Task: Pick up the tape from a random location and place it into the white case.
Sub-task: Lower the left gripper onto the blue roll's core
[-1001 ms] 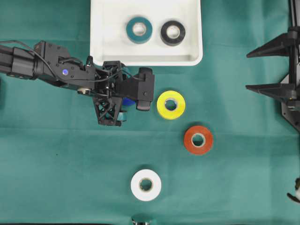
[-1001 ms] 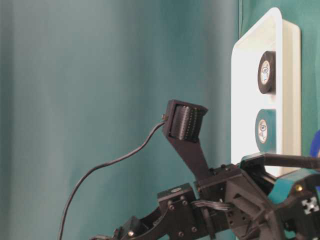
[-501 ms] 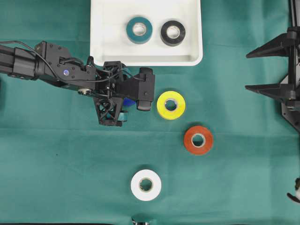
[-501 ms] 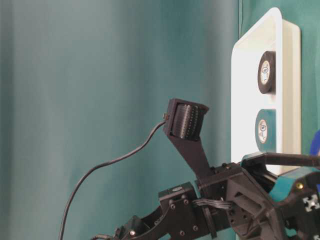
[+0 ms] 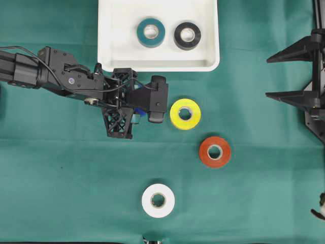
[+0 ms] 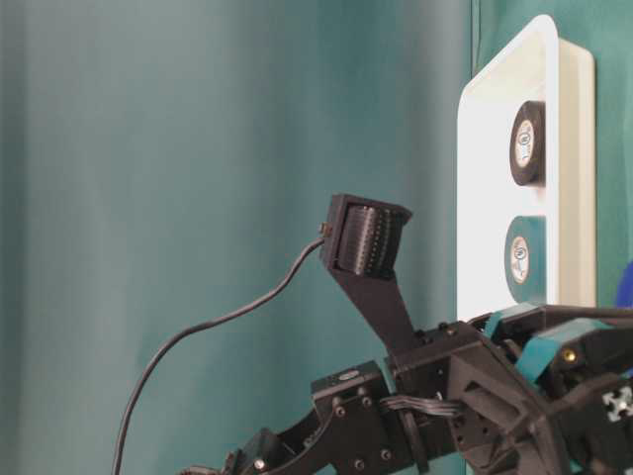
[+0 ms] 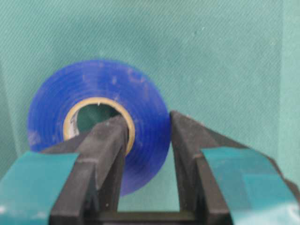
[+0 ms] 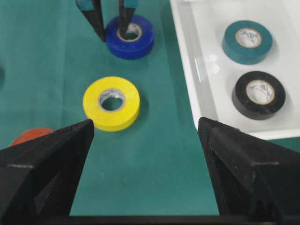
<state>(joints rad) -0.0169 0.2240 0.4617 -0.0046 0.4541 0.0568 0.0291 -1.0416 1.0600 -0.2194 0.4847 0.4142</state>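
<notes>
Left pincer [image 7: 147, 154] has just snapped closed from wide open onto the blue tape roll [image 7: 101, 126], one finger [image 7: 110, 154] down through the cardboard core and the other against the outer wall, the roll lying flat on the green worktop [image 5: 61, 183] just below the near rim of the white case [image 5: 109, 56]. That settles the grasp, so what seems left is lifting and carrying the roll into the case, beside the teal roll [image 5: 151, 32] and black roll [image 5: 187, 35]. Right pincer [image 8: 145, 136] hangs wide and empty near the worktop's right edge.

white case [image 6: 473, 198], black roll [image 6: 527, 142], teal roll [image 6: 522, 258]
</notes>
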